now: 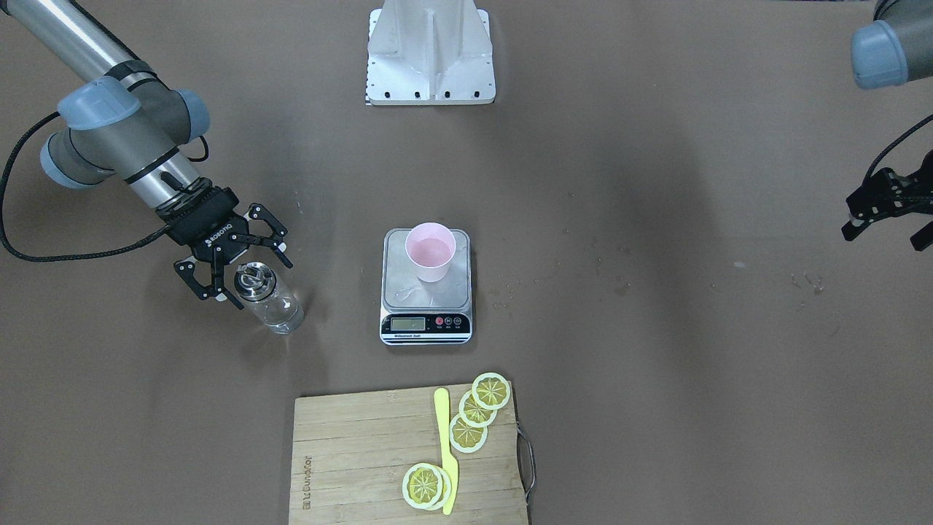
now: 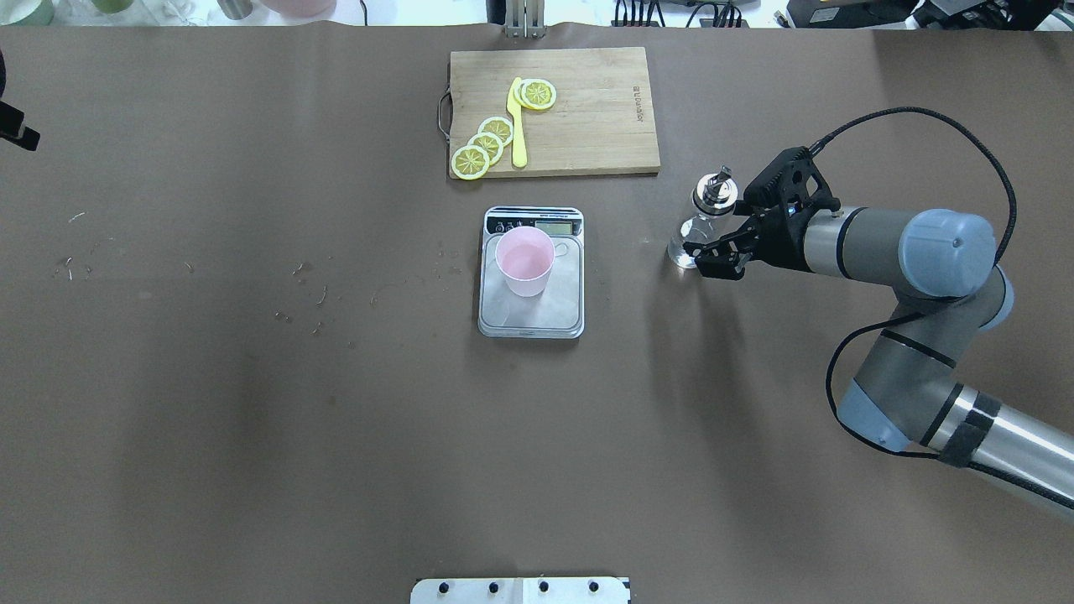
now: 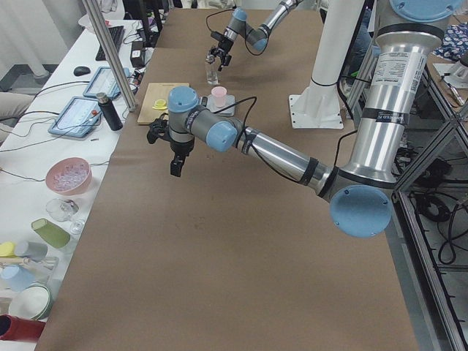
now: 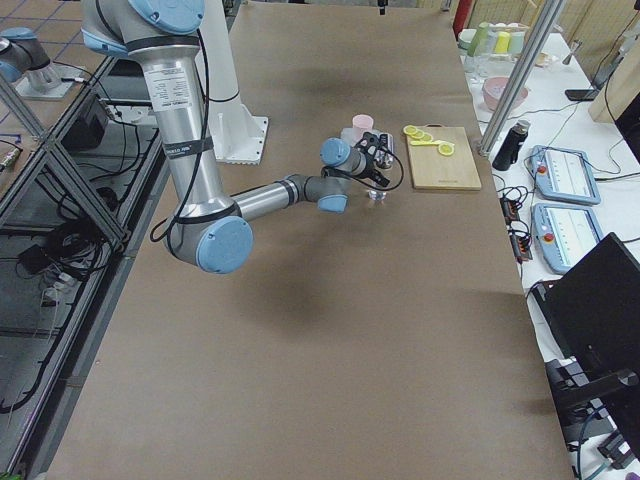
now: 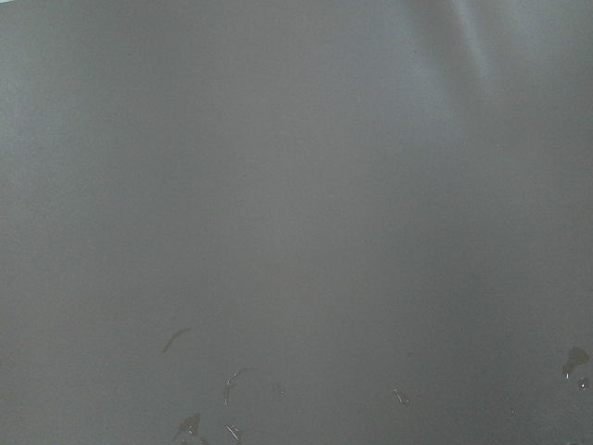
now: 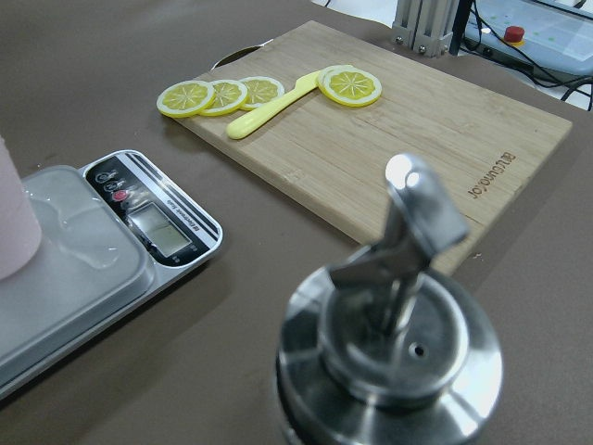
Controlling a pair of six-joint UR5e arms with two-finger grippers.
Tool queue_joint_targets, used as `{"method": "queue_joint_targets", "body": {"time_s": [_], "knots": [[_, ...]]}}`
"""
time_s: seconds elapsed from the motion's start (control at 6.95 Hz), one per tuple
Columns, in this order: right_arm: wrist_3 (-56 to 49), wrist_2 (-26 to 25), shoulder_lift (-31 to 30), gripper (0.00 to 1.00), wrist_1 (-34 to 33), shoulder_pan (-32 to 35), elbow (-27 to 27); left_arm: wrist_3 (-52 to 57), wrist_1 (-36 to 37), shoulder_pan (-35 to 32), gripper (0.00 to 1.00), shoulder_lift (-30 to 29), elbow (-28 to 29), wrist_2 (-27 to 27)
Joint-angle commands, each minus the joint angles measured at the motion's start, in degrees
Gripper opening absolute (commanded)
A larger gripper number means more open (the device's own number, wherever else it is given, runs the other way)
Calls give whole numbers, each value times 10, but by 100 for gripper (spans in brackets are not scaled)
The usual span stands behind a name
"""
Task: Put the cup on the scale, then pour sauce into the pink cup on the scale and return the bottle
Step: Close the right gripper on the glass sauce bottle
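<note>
Right pincer (image 1: pixel 259 281) marked ROBOTIQ, spread wide astride upright bottle (image 1: pixel 281 310), cup (image 1: pixel 430 251) on scale (image 1: pixel 399 286)

Scale display (image 1: pixel 407 323) digits illegibly small

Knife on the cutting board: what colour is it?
Yellow; the knife shows best in the front-facing view.

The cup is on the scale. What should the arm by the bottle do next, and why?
Probably shut the right pincer on the bottle. The pincer is open, straddling the upright bottle, and the cup sits on the scale, ready. I cannot tell whether the cup holds sauce yet; if it does, the pincer should back away instead.
</note>
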Motion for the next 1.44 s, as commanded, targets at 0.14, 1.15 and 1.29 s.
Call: {"method": "queue_joint_targets", "body": {"time_s": [0.14,1.15,1.29], "knots": [[0,-4,5,91,0,0,-4,0,0,1,97,0,0,1],[22,-5,21,79,0,7,-15,-1,0,1,97,1,0,1],[25,-5,23,71,0,7,-15,-1,0,1,97,1,0,1]]}}
